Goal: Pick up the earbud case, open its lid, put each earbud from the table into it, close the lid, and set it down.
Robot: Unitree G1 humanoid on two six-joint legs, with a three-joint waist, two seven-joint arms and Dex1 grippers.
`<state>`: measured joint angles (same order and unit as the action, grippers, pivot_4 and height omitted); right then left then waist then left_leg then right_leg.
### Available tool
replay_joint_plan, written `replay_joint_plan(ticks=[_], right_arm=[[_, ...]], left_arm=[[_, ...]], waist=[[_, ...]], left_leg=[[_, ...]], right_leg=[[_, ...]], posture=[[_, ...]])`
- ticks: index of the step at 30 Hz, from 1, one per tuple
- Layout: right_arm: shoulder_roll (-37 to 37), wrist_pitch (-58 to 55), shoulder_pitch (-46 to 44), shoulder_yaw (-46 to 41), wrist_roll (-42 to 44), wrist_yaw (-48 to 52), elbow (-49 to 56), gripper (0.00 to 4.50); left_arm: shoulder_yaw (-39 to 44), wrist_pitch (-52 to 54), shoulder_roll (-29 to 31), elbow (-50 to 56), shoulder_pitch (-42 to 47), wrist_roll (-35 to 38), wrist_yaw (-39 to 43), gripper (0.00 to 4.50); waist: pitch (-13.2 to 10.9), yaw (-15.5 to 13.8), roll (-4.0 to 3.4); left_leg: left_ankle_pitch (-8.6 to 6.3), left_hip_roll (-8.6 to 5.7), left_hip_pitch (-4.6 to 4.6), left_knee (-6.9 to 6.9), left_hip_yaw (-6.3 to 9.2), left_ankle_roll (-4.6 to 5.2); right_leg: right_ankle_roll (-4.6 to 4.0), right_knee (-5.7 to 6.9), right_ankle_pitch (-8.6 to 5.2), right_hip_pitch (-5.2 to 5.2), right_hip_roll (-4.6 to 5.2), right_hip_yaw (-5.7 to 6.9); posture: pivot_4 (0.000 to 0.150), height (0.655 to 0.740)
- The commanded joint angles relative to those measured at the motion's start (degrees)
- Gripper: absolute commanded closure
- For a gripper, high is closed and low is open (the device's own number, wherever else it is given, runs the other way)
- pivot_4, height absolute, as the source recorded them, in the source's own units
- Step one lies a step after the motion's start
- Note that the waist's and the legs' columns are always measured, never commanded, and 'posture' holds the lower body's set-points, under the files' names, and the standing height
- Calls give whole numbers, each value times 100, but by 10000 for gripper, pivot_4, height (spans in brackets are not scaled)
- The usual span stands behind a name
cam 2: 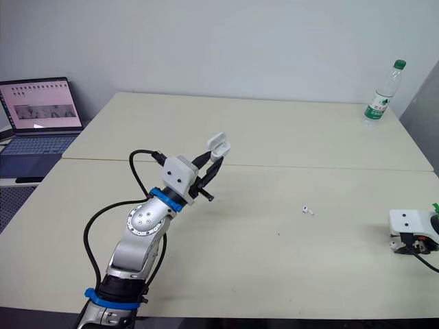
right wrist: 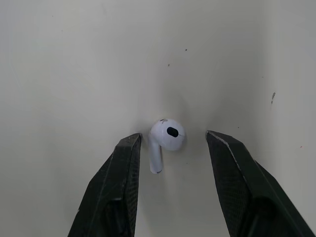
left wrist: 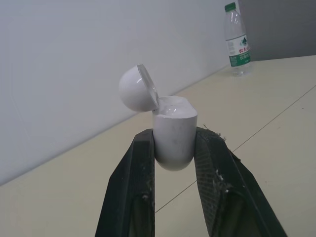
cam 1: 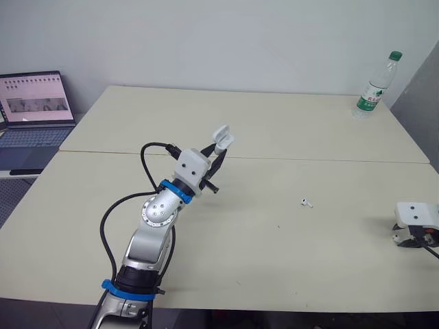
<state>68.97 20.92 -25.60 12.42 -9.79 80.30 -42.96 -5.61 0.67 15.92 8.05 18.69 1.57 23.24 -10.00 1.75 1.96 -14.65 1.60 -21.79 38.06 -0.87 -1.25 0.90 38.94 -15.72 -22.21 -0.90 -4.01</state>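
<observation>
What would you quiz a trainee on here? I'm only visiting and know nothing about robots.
1. True or false: the earbud case in the left gripper has its lid shut.
2. What lies on the table between the open fingers of the right gripper? A) an earbud B) a bottle cap C) a pen
3. Fill in: the water bottle stands near the table's far ____ corner.
Key: 1 false; 2 A; 3 right.

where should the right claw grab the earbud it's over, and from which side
Pinch the earbud by its round head, coming straight down. It lies flat on the table inside the open right claw, its thin stem running along the fingers, so the head is the widest part across. It sits nearer one finger.
</observation>
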Motion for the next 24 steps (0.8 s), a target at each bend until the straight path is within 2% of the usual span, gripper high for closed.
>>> replay_joint_plan(ticks=[1,10,13,16,17,24], right_arm=[[-48,-102,105,-73,72,52,88,23597],[-10,-512,255,-149,169,150,487,23597],[-11,-568,280,-161,126,57,528,29542],[-26,-563,292,-162,90,-17,502,39647],[-32,-556,289,-161,83,-33,501,40770],[-99,-547,191,-192,209,80,544,40770]], left_arm=[[43,-138,-3,153,19,7,-17,37495],[23,-149,-12,154,5,2,-15,37495],[13,-152,-23,148,10,1,-16,37495],[9,-154,-22,142,11,4,-9,37495],[13,-155,-17,135,16,8,-2,37495],[4,-166,-1,104,16,14,29,37495]], waist=[[0,0,0],[0,1,0],[0,2,1],[0,12,2],[0,12,3],[0,13,3]], left_leg=[[0,0,0,0,0,0],[0,2,1,0,2,0],[0,2,1,0,2,0],[0,2,2,1,-3,0],[0,2,3,2,-5,0],[0,2,3,2,-6,0]], right_leg=[[0,0,0,0,0,0],[0,0,0,0,-1,2],[0,0,0,0,-1,2],[1,0,0,1,-1,-3],[1,0,0,1,-1,-4],[1,-1,0,2,-1,-5]], posture=[[1500,7400],[1500,7400],[1500,7400],[1500,7400],[1500,7400],[1500,7400]])
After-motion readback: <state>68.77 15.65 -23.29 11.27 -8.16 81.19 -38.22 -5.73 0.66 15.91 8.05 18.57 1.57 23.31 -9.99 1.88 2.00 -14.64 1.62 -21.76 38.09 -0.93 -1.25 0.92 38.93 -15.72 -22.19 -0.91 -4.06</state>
